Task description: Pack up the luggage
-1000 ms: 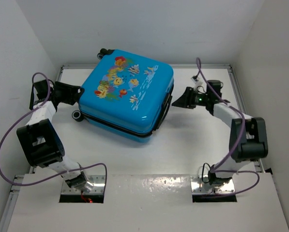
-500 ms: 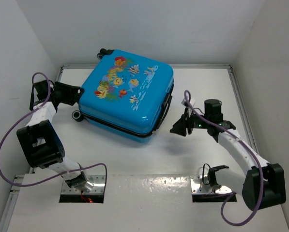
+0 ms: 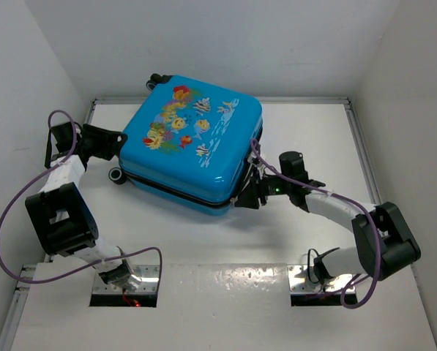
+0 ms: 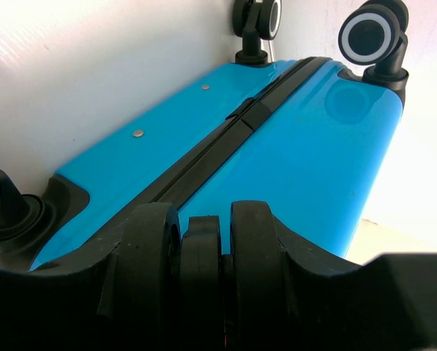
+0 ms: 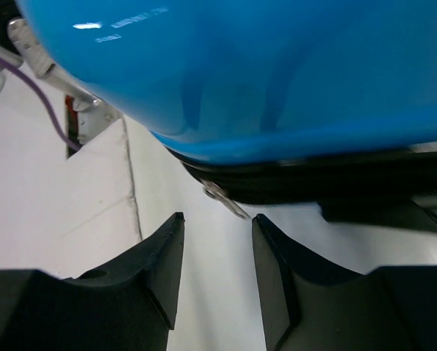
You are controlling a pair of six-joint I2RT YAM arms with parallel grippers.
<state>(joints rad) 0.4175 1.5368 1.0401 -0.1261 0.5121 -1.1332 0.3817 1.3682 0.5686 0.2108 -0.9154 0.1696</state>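
Aiming at the zipper pull (image 5: 225, 199), the right gripper (image 5: 218, 223) holds its jaws apart; it should advance a little, then close squarely on the tab. The luggage (image 3: 192, 142) lies closed on the table (image 3: 299, 131). The left gripper (image 3: 107, 142) is against its left end, and I cannot tell whether it grips.

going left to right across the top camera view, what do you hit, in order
left gripper → luggage → right gripper
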